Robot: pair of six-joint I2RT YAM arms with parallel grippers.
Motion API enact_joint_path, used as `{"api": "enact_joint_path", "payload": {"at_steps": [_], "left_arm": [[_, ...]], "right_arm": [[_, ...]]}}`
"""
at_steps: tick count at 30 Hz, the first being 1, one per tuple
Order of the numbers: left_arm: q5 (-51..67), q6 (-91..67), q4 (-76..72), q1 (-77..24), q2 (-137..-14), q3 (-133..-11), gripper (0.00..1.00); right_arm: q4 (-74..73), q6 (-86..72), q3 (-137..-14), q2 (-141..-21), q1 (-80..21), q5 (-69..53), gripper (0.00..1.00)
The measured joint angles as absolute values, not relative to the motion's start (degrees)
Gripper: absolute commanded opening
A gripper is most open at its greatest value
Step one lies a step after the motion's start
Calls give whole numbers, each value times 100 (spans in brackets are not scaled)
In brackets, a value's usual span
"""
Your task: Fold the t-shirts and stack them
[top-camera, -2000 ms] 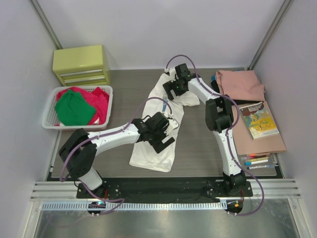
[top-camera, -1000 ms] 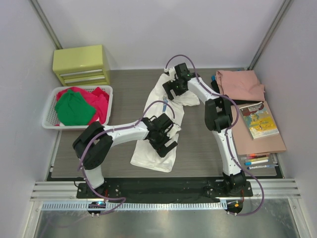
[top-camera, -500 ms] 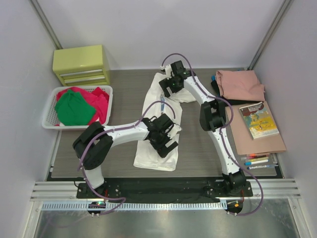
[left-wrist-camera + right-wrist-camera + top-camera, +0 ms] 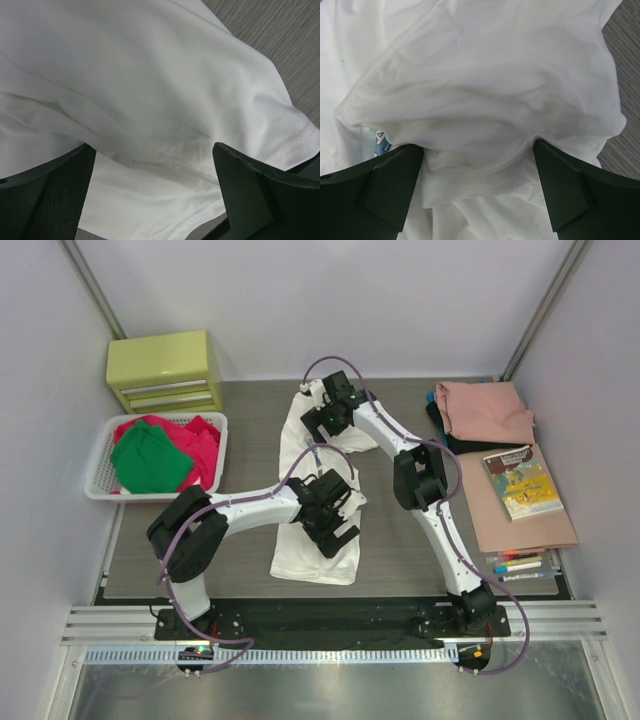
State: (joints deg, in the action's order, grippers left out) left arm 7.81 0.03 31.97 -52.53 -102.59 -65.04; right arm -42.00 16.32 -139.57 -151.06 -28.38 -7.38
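Note:
A white t-shirt [image 4: 310, 552] lies lengthwise on the table's middle, with a bit of blue print [image 4: 381, 142] showing in the right wrist view. My left gripper [image 4: 335, 517] sits low over its middle, open, with the white cloth [image 4: 150, 110] and a hem spread between the wide fingers [image 4: 260, 195]. At the shirt's far end my right gripper [image 4: 323, 416] is also open, with a bunched fold of cloth [image 4: 480, 115] between its fingers [image 4: 380, 190]. A green t-shirt [image 4: 150, 460] and red and magenta ones [image 4: 205, 445] fill the basket. A salmon-pink one [image 4: 485, 410] lies folded at the back right.
The white slotted basket [image 4: 98, 488] stands at the left, with a yellow-green drawer chest [image 4: 165, 370] behind it. On the right, a brown board [image 4: 520, 525] carries a thin book [image 4: 525, 480] and some markers [image 4: 520, 565]. Something black [image 4: 445, 435] lies under the salmon-pink shirt.
My right gripper has slid left across the far end, dragging the shirt's top leftward so it lies straighter. The left gripper shifted slightly toward the middle, then stayed still.

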Motion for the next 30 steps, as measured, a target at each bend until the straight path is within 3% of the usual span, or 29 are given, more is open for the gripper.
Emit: {"api": "enact_joint_path", "payload": {"at_steps": [30], "left_arm": [[1120,38,3177,-5662,-10141,-6394,100]], "right_arm": [[-3533,1280,-13915,-15113,-2753,1166,100]]}}
